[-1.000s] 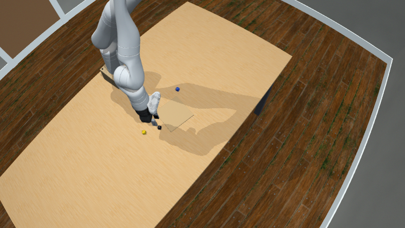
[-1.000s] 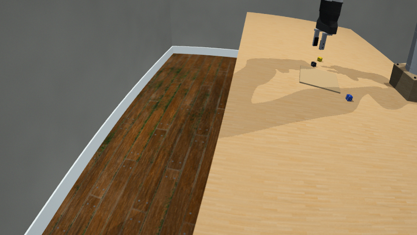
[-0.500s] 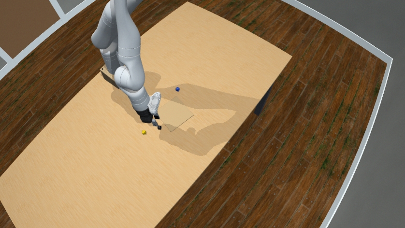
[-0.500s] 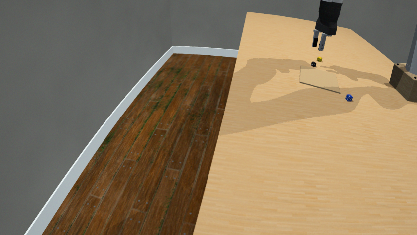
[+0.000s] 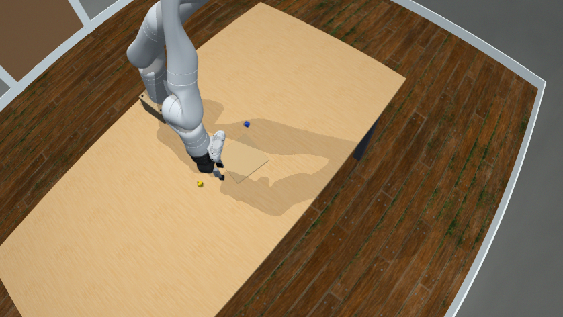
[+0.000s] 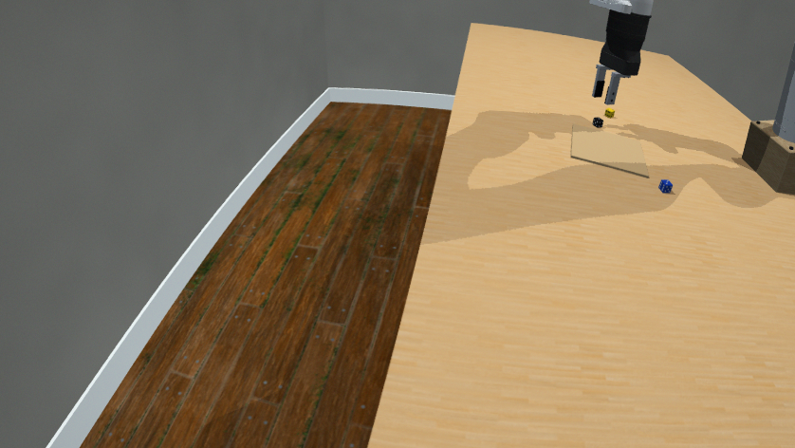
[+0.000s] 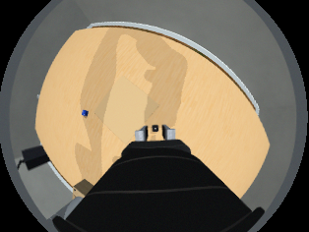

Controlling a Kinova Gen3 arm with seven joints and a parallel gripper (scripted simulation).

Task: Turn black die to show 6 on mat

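Hanging above the bench (image 6: 556,311), your jaws (image 6: 603,91) point straight down and stand part-open, roughly half their spread, with nothing between the fingers (image 6: 611,88). You will find the black die (image 6: 598,121) on the bare bench directly under them, well below the fingertips and not touched. It sits just off the mat (image 6: 609,150), beside the mat corner nearest the far bench edge in the exterior view; whether it touches the mat's edge you cannot tell. Its top face is too small to read in any view. The yellow die (image 6: 609,113) lies on the bench close beside the black one, a little further from the mat, apart from it. The blue die (image 6: 665,185) lies on the bench off the opposite side of the mat, on the side towards the arm's base block (image 6: 770,153), well apart from the other two. The mat lies flat, with no die on it. From the top view the forearm (image 5: 185,90) leans out from the base at one long bench edge towards the bench middle, and the wrist covers part of the mat's near corner. In the wrist view you see the fingertips at the bottom of the mat (image 7: 125,108) and the blue die (image 7: 84,112) to the left; the black die there shows as a small dark cube in the gap between the fingertips, below them.
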